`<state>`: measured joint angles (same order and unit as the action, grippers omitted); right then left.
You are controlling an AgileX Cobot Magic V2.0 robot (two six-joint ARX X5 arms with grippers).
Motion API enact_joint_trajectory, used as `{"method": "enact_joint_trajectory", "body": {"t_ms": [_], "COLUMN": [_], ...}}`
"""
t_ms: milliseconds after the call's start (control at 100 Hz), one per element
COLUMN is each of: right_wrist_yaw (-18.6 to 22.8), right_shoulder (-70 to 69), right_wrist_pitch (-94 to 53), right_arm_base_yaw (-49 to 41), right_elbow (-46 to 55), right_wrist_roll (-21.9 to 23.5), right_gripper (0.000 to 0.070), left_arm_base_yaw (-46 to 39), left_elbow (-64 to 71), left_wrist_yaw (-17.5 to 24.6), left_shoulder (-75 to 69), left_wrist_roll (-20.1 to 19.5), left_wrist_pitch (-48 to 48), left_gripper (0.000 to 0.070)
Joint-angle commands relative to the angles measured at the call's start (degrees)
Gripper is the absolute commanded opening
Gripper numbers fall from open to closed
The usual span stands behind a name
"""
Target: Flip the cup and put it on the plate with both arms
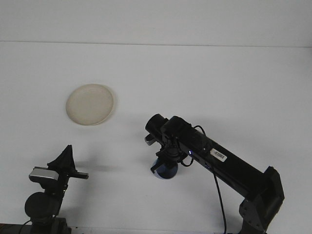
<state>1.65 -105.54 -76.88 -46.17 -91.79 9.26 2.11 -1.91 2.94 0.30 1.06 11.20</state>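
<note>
A cream, plain plate (pixel 90 104) lies far left on a white table (pixel 204 78). A dark blue cup (pixel 165 169) sits near centre under the black right arm (pixel 214 158), which bears a small white label (pixel 219 155). The near-left gripper (pixel 66 163) is black with a grey block.
</note>
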Motion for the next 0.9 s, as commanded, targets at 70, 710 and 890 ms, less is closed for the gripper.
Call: {"method": "enact_joint_trajectory", "body": {"t_ms": [70, 710, 890], "right_wrist_yaw": [-0.1, 2.0, 2.0], "right_shoulder": [-2.0, 7.4, 14.4], "right_wrist_pitch": [-1.6, -1.7, -1.7], "right_arm_base_yaw": [-1.1, 6.1, 15.7], "right_elbow": [-1.0, -7.4, -6.3], "right_wrist_roll": [-0.5, -7.2, -12.6], "right_gripper": [0.0386, 0.0494, 0.0494], "left_arm_base_yaw": [-0.1, -0.1, -0.1], "left_elbow": [1.1, 1.1, 1.1], "left_wrist_yaw": [-0.1, -0.1, -0.1], "left_shoulder": [-0.1, -0.1, -0.1], "left_wrist_roll": [0.0, 0.0, 0.0], "left_wrist_pitch": [0.8, 0.9, 0.8], "left_gripper": [0.0011, 0.0011, 0.001]}}
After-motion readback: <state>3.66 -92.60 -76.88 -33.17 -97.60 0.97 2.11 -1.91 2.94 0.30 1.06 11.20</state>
